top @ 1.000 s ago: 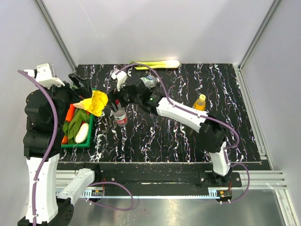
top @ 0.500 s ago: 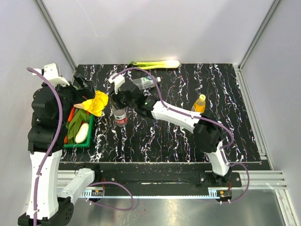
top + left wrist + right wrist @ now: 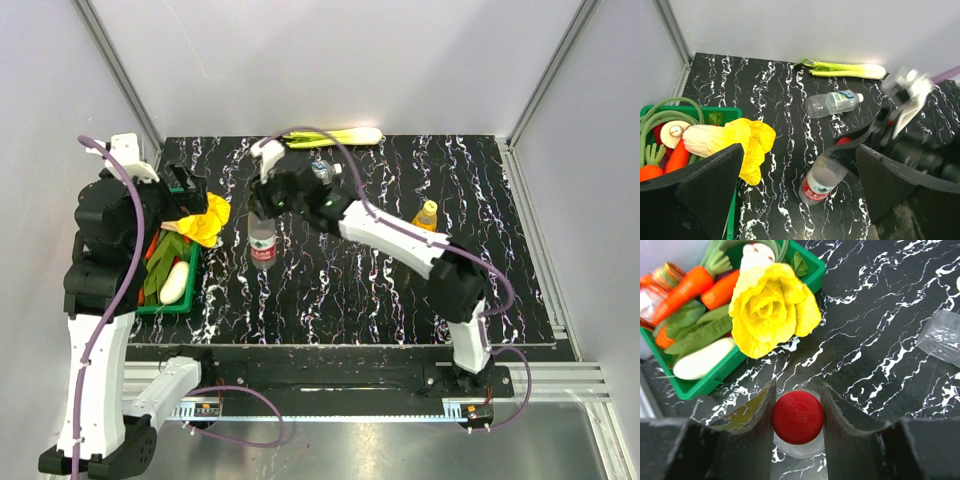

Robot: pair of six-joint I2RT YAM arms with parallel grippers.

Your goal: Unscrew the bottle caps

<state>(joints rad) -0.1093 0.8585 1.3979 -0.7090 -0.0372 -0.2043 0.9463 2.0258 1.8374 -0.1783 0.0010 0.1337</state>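
Now that the right pincer (image 3: 797, 390) has come over the red-labelled bottle (image 3: 262, 247), the red cap (image 3: 798, 417) sits between its pads (image 3: 759, 412).
I read it as narrowed onto the cap, both pads touching. The bottle stands upright in the counter's (image 3: 400, 300) left half, near the green tray (image 3: 165, 306). Left pincer (image 3: 799, 150) wide, empty. Judgement: grip made, unscrewing twist comes next.

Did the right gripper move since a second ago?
Yes. The right gripper shifted rightward and back toward the leek, and is now closed around the red cap.
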